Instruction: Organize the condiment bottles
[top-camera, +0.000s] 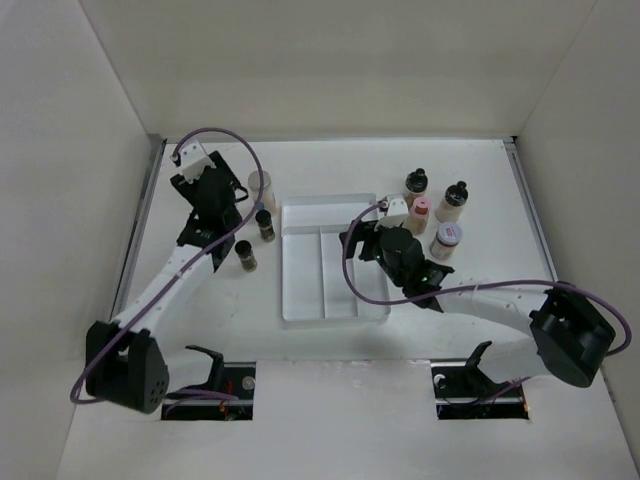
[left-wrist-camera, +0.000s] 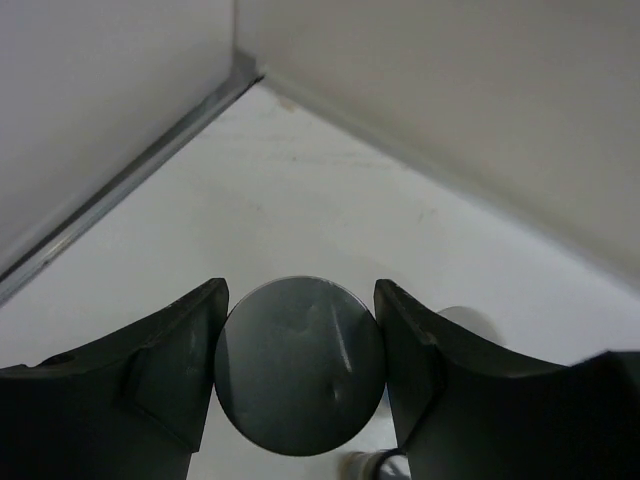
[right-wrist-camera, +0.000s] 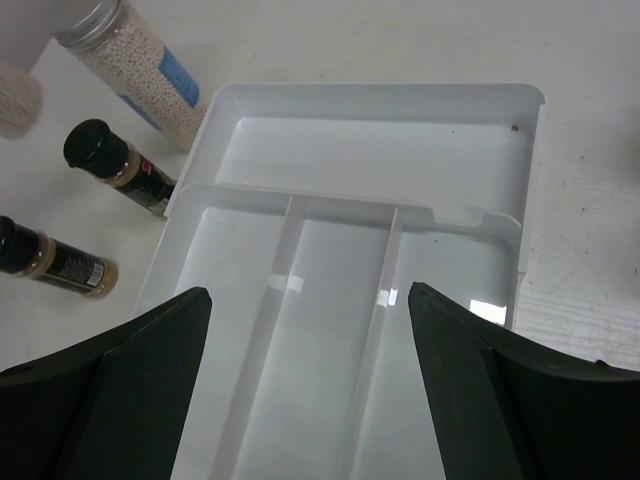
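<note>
My left gripper (top-camera: 212, 192) is at the back left and is shut on the round dark cap of a bottle (left-wrist-camera: 300, 365); the arm hides that bottle in the top view. A silver-capped bottle of pale beads (top-camera: 262, 188) stands just right of it and also shows in the right wrist view (right-wrist-camera: 135, 60). Two small black-capped brown bottles (top-camera: 265, 224) (top-camera: 245, 256) stand left of the white tray (top-camera: 320, 285). My right gripper (top-camera: 366, 240) is open and empty above the tray's right side (right-wrist-camera: 310, 300). Several more bottles stand right of the tray: two black-capped (top-camera: 416, 184) (top-camera: 453, 202), one pink-capped (top-camera: 420, 214) and a wide jar (top-camera: 446, 240).
The tray has one wide back compartment (right-wrist-camera: 380, 140) and narrow front ones, all without bottles. White walls close in the left, back and right. A metal strip (left-wrist-camera: 130, 180) runs along the left wall's foot close to my left gripper.
</note>
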